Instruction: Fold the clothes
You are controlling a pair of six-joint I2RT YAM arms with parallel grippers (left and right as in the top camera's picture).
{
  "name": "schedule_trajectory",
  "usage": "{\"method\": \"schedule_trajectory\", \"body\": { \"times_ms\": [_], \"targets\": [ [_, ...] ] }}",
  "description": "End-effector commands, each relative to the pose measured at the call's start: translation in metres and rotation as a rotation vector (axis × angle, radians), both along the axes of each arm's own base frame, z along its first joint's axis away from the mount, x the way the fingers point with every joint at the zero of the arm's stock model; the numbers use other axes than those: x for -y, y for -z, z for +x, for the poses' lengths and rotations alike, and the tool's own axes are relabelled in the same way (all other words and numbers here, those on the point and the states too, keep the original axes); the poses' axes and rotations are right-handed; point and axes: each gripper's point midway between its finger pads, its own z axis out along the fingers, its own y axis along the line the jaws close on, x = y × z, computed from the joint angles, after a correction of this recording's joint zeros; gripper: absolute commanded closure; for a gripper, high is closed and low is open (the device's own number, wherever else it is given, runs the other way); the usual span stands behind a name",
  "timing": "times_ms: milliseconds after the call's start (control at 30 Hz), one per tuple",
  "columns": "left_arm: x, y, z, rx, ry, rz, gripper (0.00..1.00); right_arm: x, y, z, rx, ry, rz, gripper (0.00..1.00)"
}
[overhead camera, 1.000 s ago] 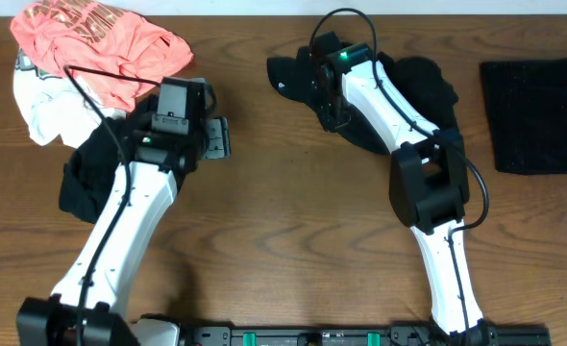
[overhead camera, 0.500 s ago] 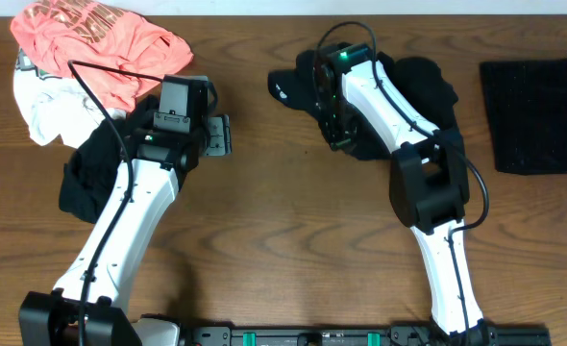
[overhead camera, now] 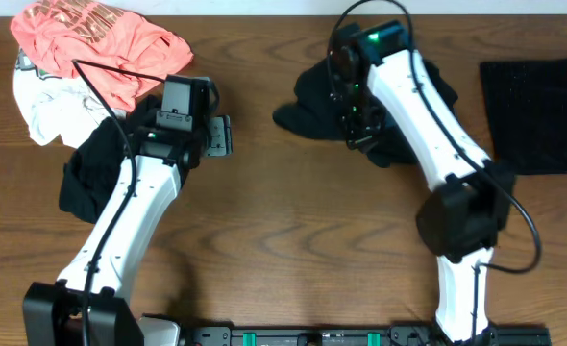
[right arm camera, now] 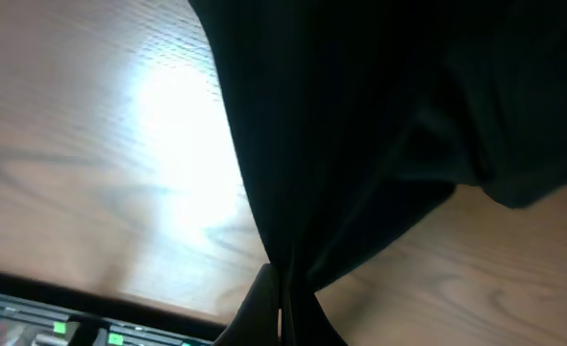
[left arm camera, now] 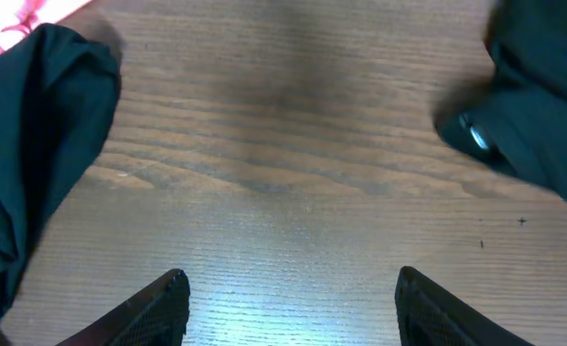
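Pinching is what the right gripper (right arm camera: 282,306) is doing: in the right wrist view its fingers are pressing together on a gathered fold of the black garment (right arm camera: 360,125), and the cloth is draping away from that pinch over the table (right arm camera: 91,144). Overhead, this garment is lying bunched at the upper centre of the frame, partly under the right arm. The left gripper (overhead camera: 216,137) is hovering left of centre with its fingers (left arm camera: 168,303) standing wide apart and holding nothing, only bare wood between them. At the upper left, the coral-pink tee (overhead camera: 91,43) is lying heaped on the white garment (overhead camera: 48,106), a second black garment (overhead camera: 86,178) is lying just below them, and a folded black piece (overhead camera: 538,115) is resting flat at the right edge.

The step in hand is looking like the pick-up of one crumpled garment, before any fold is being made. The next move is probably calling for drawing the cloth out toward the open middle of the frame and for the left gripper taking a second edge, so the two arms are spreading it flat.
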Motion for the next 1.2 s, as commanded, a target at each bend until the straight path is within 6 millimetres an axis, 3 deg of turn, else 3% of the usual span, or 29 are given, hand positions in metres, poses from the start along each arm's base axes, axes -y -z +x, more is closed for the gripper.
{"method": "schedule_trajectory", "body": {
  "times_ms": [0, 33, 67, 100, 133, 200, 333, 500, 767, 967, 1167],
  "targets": [
    [-0.003, 0.003, 0.004, -0.002, 0.004, 0.018, 0.31, -0.002, -0.022, -0.006, 0.047, -0.012, 0.03, 0.99],
    [-0.001, 0.003, 0.004, -0.003, 0.011, 0.009, 0.31, -0.002, -0.027, -0.006, 0.059, -0.013, 0.035, 0.91],
    [0.002, 0.003, 0.003, -0.004, 0.019, -0.004, 0.31, -0.002, -0.03, -0.006, 0.066, -0.013, 0.038, 0.69],
    [0.006, 0.003, 0.003, -0.006, 0.031, -0.022, 0.32, -0.001, -0.033, -0.007, 0.077, -0.017, 0.036, 0.39],
    [0.01, 0.003, 0.002, -0.01, 0.044, -0.043, 0.32, 0.001, -0.034, -0.006, 0.087, -0.017, 0.03, 0.17],
    [0.024, 0.003, 0.0, -0.02, 0.088, -0.107, 0.32, 0.006, -0.037, -0.001, 0.111, -0.012, 0.016, 0.03],
    [0.05, 0.004, -0.004, -0.025, 0.2, -0.167, 0.32, 0.013, -0.038, 0.013, 0.155, 0.02, 0.035, 0.01],
    [0.08, 0.021, -0.003, -0.017, 0.335, -0.149, 0.32, 0.019, -0.04, 0.025, 0.16, 0.039, 0.138, 0.03],
    [0.119, 0.057, 0.021, 0.005, 0.428, -0.217, 0.27, 0.036, -0.05, 0.038, 0.168, 0.075, 0.307, 0.08],
    [0.138, 0.065, 0.041, 0.069, 0.46, -0.294, 0.19, 0.046, -0.058, 0.04, 0.194, 0.072, 0.325, 0.09],
    [0.144, 0.072, 0.055, 0.118, 0.467, -0.306, 0.14, 0.047, -0.058, 0.04, 0.197, 0.065, 0.325, 0.09]
  ]
}}
